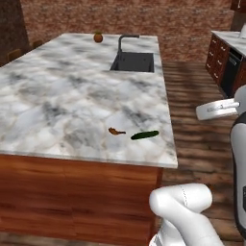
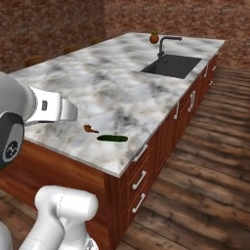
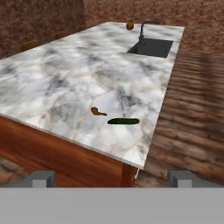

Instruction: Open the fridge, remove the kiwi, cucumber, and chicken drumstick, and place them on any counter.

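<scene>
Cucumber (image 2: 112, 138) beside chicken drumstick (image 2: 90, 129) on counter (image 2: 97, 83)

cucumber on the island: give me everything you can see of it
The cucumber is slender, dark green and elongated, smooth and uniform in colour as rendered. It lies flat on the white, grey-veined marble counter, near the corner closest to the robot, its length roughly along the near edge and fully on the top. The reddish-brown drumstick lies just beside one end, with a small gap, not touching. Only the counter touches it; the open gripper is well back from it.
</scene>
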